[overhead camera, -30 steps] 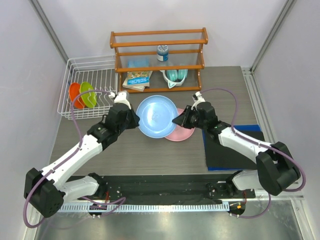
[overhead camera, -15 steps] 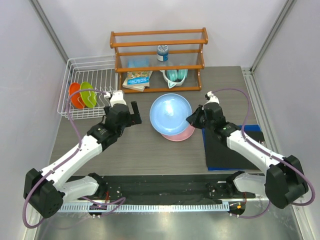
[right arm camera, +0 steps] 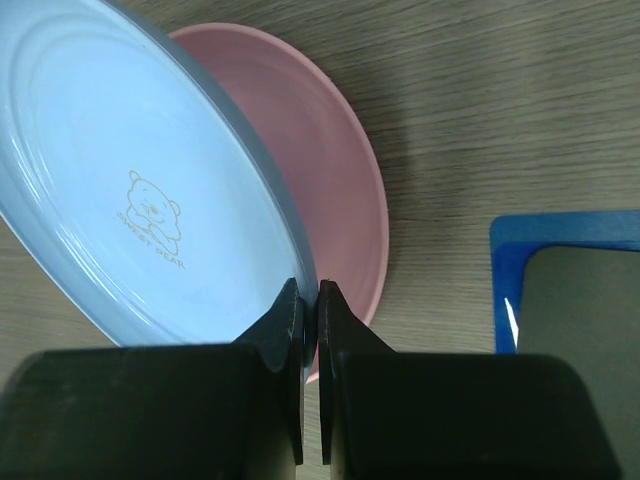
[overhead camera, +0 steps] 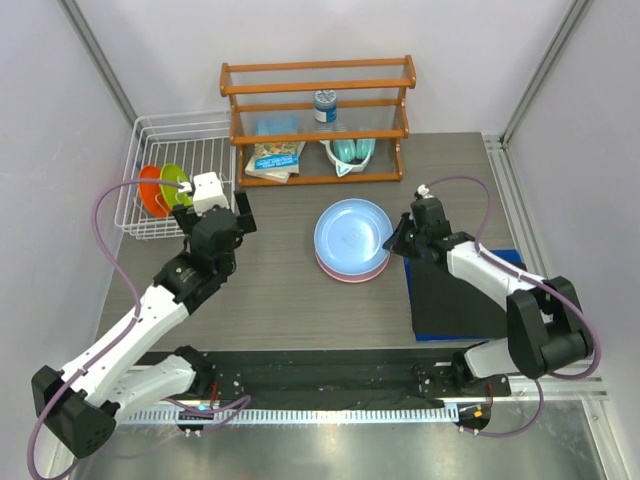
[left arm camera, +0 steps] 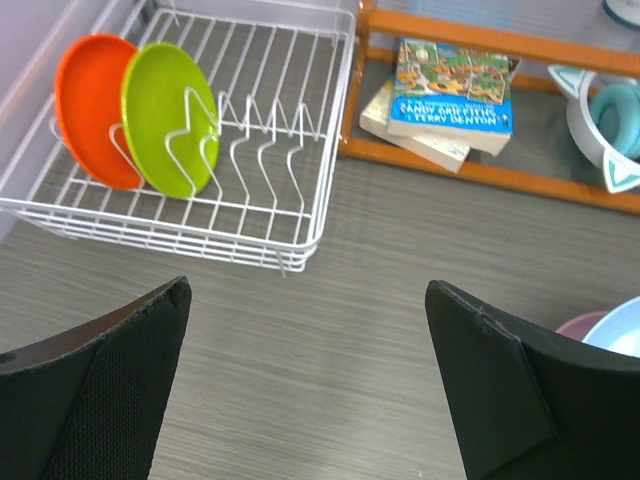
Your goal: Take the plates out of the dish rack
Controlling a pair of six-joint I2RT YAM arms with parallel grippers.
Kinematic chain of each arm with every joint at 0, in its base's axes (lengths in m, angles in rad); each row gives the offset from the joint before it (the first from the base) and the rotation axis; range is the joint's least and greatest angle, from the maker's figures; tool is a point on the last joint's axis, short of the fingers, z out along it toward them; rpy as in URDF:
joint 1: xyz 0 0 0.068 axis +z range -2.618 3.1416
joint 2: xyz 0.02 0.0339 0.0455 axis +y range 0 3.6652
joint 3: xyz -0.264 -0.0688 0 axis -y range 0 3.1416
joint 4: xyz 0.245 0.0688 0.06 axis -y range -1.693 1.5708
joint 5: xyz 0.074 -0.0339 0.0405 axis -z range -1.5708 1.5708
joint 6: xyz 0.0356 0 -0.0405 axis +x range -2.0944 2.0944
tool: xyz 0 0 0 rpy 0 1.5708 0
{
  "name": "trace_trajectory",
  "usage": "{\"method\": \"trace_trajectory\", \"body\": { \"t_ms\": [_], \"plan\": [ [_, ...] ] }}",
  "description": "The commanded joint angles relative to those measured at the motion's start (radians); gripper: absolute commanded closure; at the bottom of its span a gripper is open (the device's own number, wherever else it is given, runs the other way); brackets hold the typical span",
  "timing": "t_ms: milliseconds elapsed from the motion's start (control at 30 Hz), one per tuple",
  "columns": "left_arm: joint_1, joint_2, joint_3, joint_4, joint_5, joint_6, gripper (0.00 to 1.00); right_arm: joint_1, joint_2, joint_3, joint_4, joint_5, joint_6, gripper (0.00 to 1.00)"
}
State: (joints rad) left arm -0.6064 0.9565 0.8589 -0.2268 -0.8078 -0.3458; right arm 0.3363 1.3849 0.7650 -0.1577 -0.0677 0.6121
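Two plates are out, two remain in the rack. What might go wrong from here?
1. The right gripper pinches only the rim of the round light blue plastic plate, tilted over the round pink plastic plate; released, it may slide off.
2. The open left gripper faces the lime green plate and orange plate standing close together in the white wire dish rack; it may grab both.

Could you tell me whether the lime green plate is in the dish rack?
In: the lime green plate stands upright in the dish rack, beside the orange plate.
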Motion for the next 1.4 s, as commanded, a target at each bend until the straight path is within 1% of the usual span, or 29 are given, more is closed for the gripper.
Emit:
{"method": "trace_trajectory", "body": {
  "t_ms": [0,100,300,367,467,567,667,733,767,833,867,900,967,1000,1033,1067,1100,1167,1233,1267,1333,1367],
  "plan": [
    [0.002,-0.025,-0.020,0.083,-0.074,0.059,0.00,-0.002,0.028,0.071,0.050,-0.092,-0.009,0.99],
    [0.002,-0.022,-0.014,0.083,-0.080,0.077,0.01,0.000,0.046,0.083,0.041,-0.090,-0.009,0.97],
    [0.002,-0.004,0.005,0.051,-0.093,0.080,0.01,-0.005,0.089,0.097,0.035,-0.072,-0.015,0.96],
    [0.002,-0.009,0.008,0.041,-0.094,0.068,0.00,-0.005,0.097,0.100,0.026,-0.073,-0.020,0.91],
    [0.003,-0.025,0.008,0.023,-0.097,0.062,0.01,-0.005,0.106,0.102,0.020,-0.070,-0.018,0.89],
    [0.003,-0.041,0.011,-0.003,-0.100,0.053,0.01,-0.005,0.105,0.096,0.014,-0.058,-0.020,0.74],
    [0.002,-0.064,0.008,-0.006,-0.113,0.054,0.01,-0.005,0.085,0.089,0.010,-0.046,-0.029,0.56],
    [0.002,-0.073,-0.006,0.016,-0.131,0.079,0.01,-0.005,0.062,0.085,0.004,-0.041,-0.046,0.48],
    [0.003,-0.070,-0.009,0.053,-0.148,0.085,0.01,-0.005,0.052,0.083,0.000,-0.037,-0.051,0.38],
    [0.016,-0.047,-0.008,0.090,-0.180,0.105,0.00,-0.003,0.026,0.091,-0.031,-0.015,-0.075,0.33],
    [0.025,-0.030,0.002,0.110,-0.171,0.117,0.01,-0.005,0.019,0.094,-0.037,-0.012,-0.081,0.29],
    [0.033,-0.013,0.011,0.118,-0.172,0.129,0.01,-0.003,0.011,0.112,-0.078,0.018,-0.081,0.26],
    [0.075,0.057,0.052,0.124,-0.198,0.160,0.00,0.000,-0.027,0.122,-0.111,0.058,-0.077,0.25],
    [0.129,0.083,0.069,0.118,-0.195,0.160,0.01,0.000,-0.047,0.109,-0.123,0.063,-0.075,0.24],
    [0.164,0.137,0.104,0.109,-0.147,0.140,0.01,0.000,-0.070,0.103,-0.124,0.116,-0.078,0.24],
    [0.201,0.158,0.115,0.106,-0.125,0.127,0.00,0.000,-0.114,0.099,-0.137,0.133,-0.081,0.23],
    [0.265,0.184,0.135,0.110,-0.113,0.110,0.01,0.000,-0.135,0.091,-0.153,0.155,-0.084,0.22],
    [0.312,0.249,0.135,0.164,-0.111,0.129,0.01,0.000,-0.185,0.088,-0.164,0.190,-0.104,0.19],
    [0.378,0.293,0.164,0.213,-0.113,0.142,0.01,0.000,-0.201,0.091,-0.166,0.187,-0.109,0.16],
    [0.398,0.348,0.182,0.213,-0.105,0.152,0.01,0.000,-0.198,0.092,-0.166,0.183,-0.110,0.16],
    [0.450,0.404,0.235,0.208,-0.090,0.159,0.00,0.000,-0.182,0.105,-0.166,0.166,-0.112,0.16],
    [0.467,0.450,0.250,0.207,-0.055,0.162,0.01,0.000,-0.173,0.109,-0.164,0.157,-0.115,0.16]
  ]
}}
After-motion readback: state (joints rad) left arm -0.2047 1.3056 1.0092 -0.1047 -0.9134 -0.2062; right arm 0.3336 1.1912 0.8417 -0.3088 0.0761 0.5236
